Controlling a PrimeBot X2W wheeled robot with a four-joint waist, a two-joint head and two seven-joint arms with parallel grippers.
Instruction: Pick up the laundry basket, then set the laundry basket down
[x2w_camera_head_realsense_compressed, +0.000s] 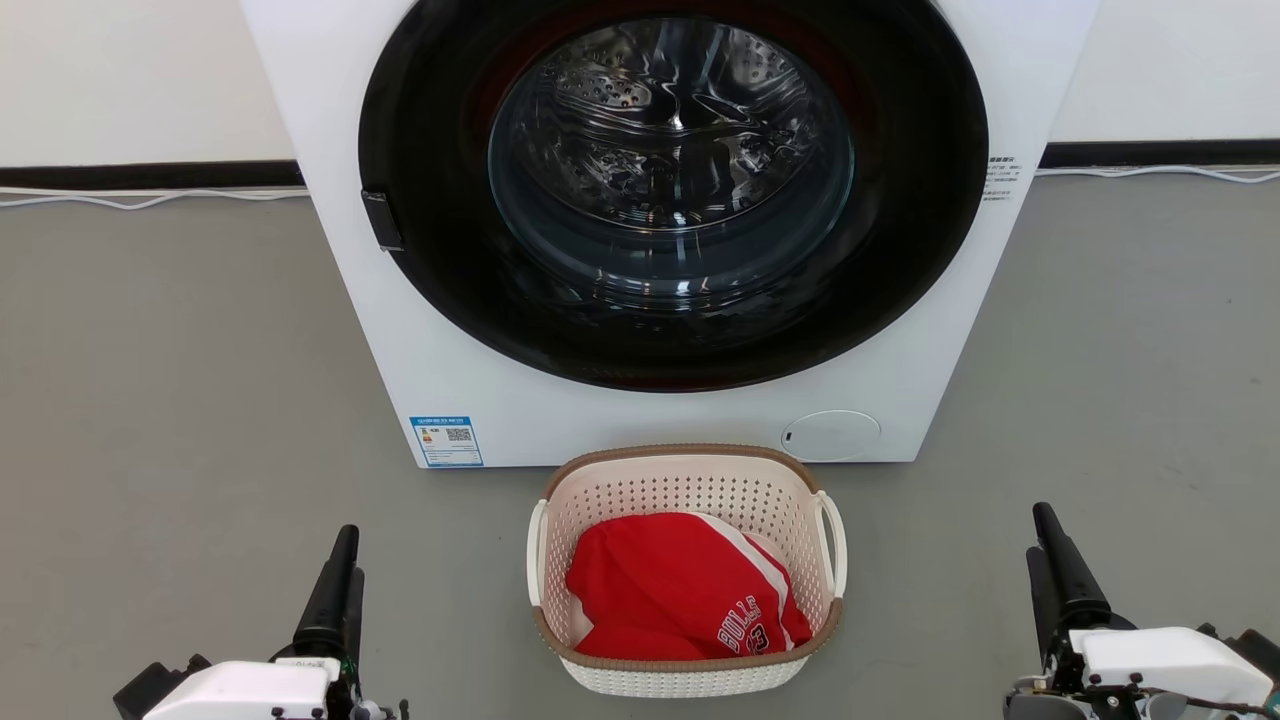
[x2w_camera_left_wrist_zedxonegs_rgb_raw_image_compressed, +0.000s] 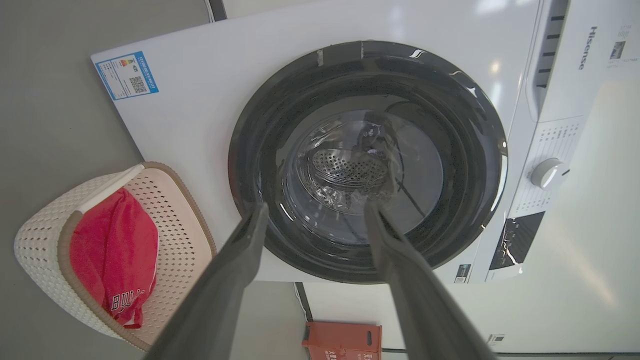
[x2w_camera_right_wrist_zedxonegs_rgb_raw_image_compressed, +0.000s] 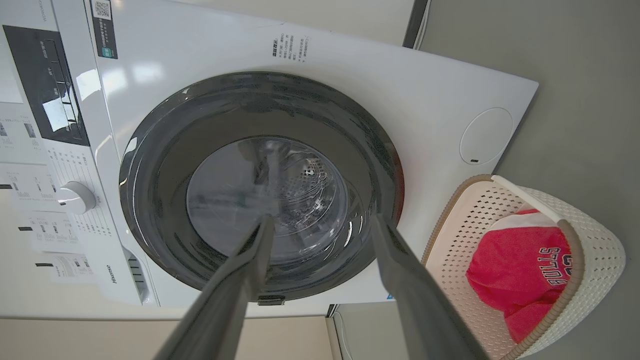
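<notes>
Light: bright and even from above in my head view, with only faint, soft shadows on the floor (x2w_camera_head_realsense_compressed: 150, 350).
Glare: white streaks on the door glass (x2w_camera_head_realsense_compressed: 670, 170). Pale patches of reflected light on the washing machine (x2w_camera_head_realsense_compressed: 450, 400) in both wrist views.
Blur: my left pincer (x2w_camera_left_wrist_zedxonegs_rgb_raw_image_compressed: 315, 212) and right pincer (x2w_camera_right_wrist_zedxonegs_rgb_raw_image_compressed: 320, 222) look soft and grey close to their lenses.
Distortion: my wrist views bend the machine's straight edges.
Sharpness: head view crisp throughout.
</notes>
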